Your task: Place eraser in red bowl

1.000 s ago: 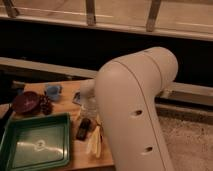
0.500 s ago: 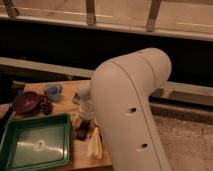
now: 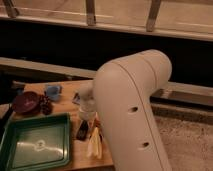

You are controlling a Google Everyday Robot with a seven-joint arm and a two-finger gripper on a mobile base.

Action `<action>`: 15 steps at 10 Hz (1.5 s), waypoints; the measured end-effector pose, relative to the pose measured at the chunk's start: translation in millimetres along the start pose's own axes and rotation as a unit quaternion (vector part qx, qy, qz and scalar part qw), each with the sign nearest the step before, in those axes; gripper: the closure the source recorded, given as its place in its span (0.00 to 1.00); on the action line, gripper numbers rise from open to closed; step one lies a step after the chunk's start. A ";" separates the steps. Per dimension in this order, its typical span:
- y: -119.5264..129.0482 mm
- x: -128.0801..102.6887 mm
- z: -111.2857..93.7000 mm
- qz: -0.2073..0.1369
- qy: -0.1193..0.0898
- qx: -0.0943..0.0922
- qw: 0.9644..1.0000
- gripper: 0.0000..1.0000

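My gripper is in view; a large white arm link (image 3: pixel 135 110) fills the middle and right of the camera view and hides whatever is behind it. A small dark flat block, a finger of my gripper (image 3: pixel 81 131), is above the wooden table (image 3: pixel 65 102), just right of the green tray and below my white wrist (image 3: pixel 87 102). No orange-red bowl shows; it is hidden or out of view. The round bowl at the table's left is the darker maroon one (image 3: pixel 25 102).
A green tray (image 3: pixel 35 142) sits at the front left. A blue object (image 3: pixel 52 91) and a dark cluster (image 3: pixel 46 106) lie near the maroon bowl. A pale yellowish object (image 3: pixel 94 145) lies by the table's front edge. Speckled floor (image 3: pixel 187 145) is to the right.
The white arm link has shifted slightly to the left. The objects on the table have not moved.
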 end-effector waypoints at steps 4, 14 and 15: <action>-3.4 0.7 -1.1 -0.001 0.000 -0.006 1.000 1.00; -3.6 -11.9 -79.7 -0.010 -0.073 -0.024 0.997 1.00; -4.0 -13.5 -87.3 -0.011 -0.082 -0.026 0.996 1.00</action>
